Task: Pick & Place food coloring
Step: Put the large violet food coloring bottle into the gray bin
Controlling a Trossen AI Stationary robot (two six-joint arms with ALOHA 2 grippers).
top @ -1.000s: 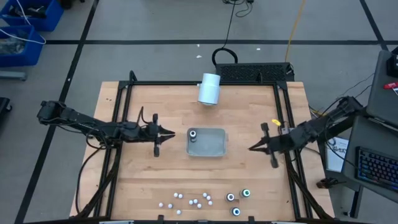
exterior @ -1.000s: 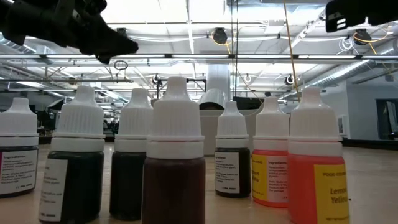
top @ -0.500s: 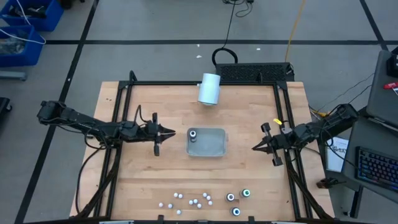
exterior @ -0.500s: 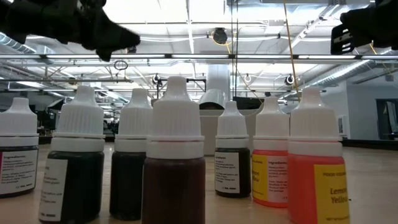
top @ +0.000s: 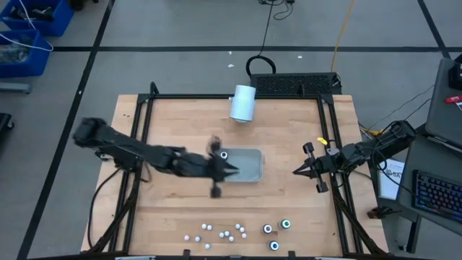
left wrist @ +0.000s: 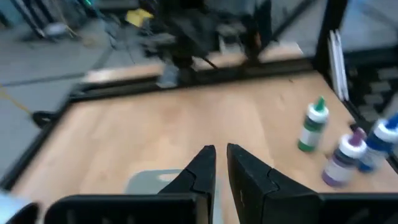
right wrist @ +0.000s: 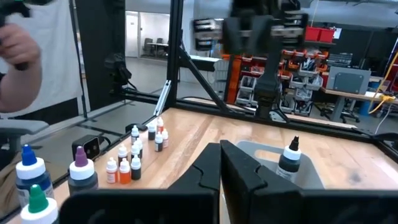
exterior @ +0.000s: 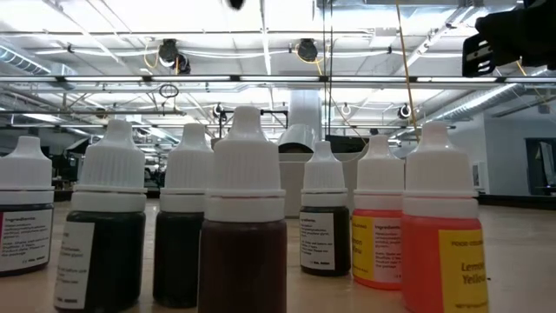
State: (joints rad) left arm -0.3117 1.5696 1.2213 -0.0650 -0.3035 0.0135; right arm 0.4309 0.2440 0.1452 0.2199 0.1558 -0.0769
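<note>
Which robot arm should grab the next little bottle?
Probably the left. Its tool is over the grey tray, closer to the bottles along the table's near edge. The right tool waits shut by the table's right side, farther away.

A grey tray [top: 247, 167] lies mid-frame on the wooden table [top: 289, 130]. A white cylinder [top: 242, 103] lies above it near the table's top edge. Blue bins [top: 29, 32] sit on the floor at the upper left.

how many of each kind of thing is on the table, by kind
larger dark bottles: 4 (1 in the tray, 3 on the table)
tiny white bottles: about 10, too small to count exactly
grey tray: 1
white cylinder: 1
total: about 16
</note>
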